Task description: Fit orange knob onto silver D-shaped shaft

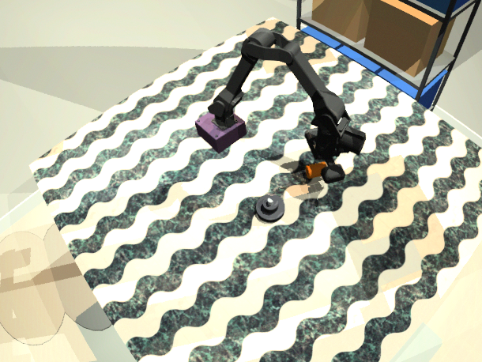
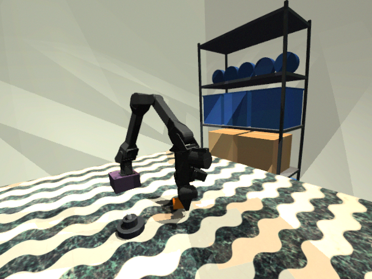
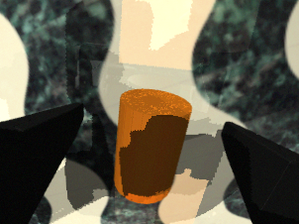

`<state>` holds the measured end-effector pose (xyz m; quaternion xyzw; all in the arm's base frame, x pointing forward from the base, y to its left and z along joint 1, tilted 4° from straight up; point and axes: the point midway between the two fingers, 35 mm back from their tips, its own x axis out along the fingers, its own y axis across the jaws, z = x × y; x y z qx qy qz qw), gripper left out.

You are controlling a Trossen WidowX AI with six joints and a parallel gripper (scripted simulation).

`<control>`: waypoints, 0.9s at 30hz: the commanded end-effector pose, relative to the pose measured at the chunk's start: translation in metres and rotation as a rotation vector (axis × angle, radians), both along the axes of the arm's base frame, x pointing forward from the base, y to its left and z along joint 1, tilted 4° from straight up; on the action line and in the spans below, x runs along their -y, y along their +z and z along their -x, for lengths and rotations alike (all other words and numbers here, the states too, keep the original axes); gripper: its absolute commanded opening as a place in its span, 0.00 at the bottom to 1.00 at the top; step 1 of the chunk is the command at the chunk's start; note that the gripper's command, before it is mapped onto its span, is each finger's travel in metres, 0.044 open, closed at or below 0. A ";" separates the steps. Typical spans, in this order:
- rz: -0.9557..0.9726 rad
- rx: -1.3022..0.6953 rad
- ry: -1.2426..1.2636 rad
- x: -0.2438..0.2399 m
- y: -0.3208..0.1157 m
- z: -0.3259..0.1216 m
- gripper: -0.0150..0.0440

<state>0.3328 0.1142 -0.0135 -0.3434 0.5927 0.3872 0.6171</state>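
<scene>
Gripper (image 1: 325, 175) (image 2: 186, 207) (image 3: 154, 119), one, black, parallel-jawed; spread nearly to its full width; nothing in its grasp; carried low on the single arm (image 1: 310, 77) (image 2: 164, 113), fingers pointing down at the table (image 1: 292, 246) (image 2: 171, 259). Orange knob (image 1: 316, 170) (image 2: 177, 203) (image 3: 153, 147), one; on its side on the table, off the pedestal; in the wrist view it lay between the two fingertips, apart from both, a little nearer the left-hand one of that picture; its long axis ran roughly up and down that picture, slightly aslant, across the line on which the fingers would close, so that a grip on its round flanks seemed near at hand. Appearance: a plain cylinder, longer than wide; the end face in sight mottled and without an opening; a ragged dark shadow over much of its flank; the hole not seen, and presumably at the other end. Round pedestal (image 1: 270, 213) (image 2: 131, 233), one, dark, stepped, upright, apart from the knob; silver shaft (image 1: 269, 201) (image 2: 129, 217) standing bare at its centre; the turning upright, the matching of flats and the pressing down all judged outstanding.
</scene>
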 end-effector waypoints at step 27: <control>0.001 -0.009 -0.006 0.000 -0.006 0.002 0.56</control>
